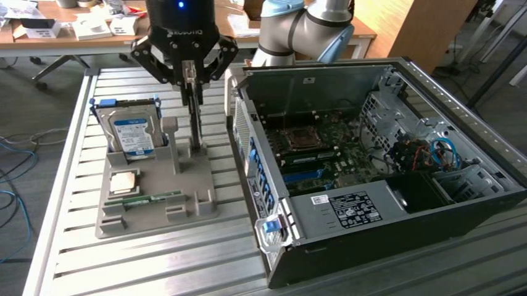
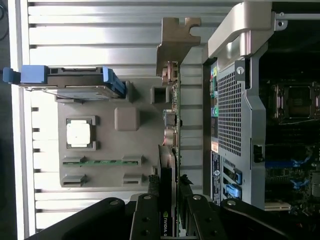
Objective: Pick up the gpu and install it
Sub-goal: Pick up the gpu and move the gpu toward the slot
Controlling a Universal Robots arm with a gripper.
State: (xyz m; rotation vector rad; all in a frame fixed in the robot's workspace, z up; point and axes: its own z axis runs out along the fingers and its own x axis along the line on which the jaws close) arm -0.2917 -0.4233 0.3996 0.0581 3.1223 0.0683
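Here, a hard drive (image 1: pixel 132 134) stands in the grey holder (image 1: pixel 148 217) on the surface (image 1: pixel 123 266); beside it the claw (image 1: pixel 192 79) clamps the upright gpu (image 1: pixel 195 123), whose lower edge meets the holder; the open computer case (image 1: pixel 362 209) sits at the exterior view's right.

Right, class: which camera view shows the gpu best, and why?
The wrist view: the gpu runs lengthwise, its metal bracket visible. In the exterior view it is a thin dark edge held in the gripper.
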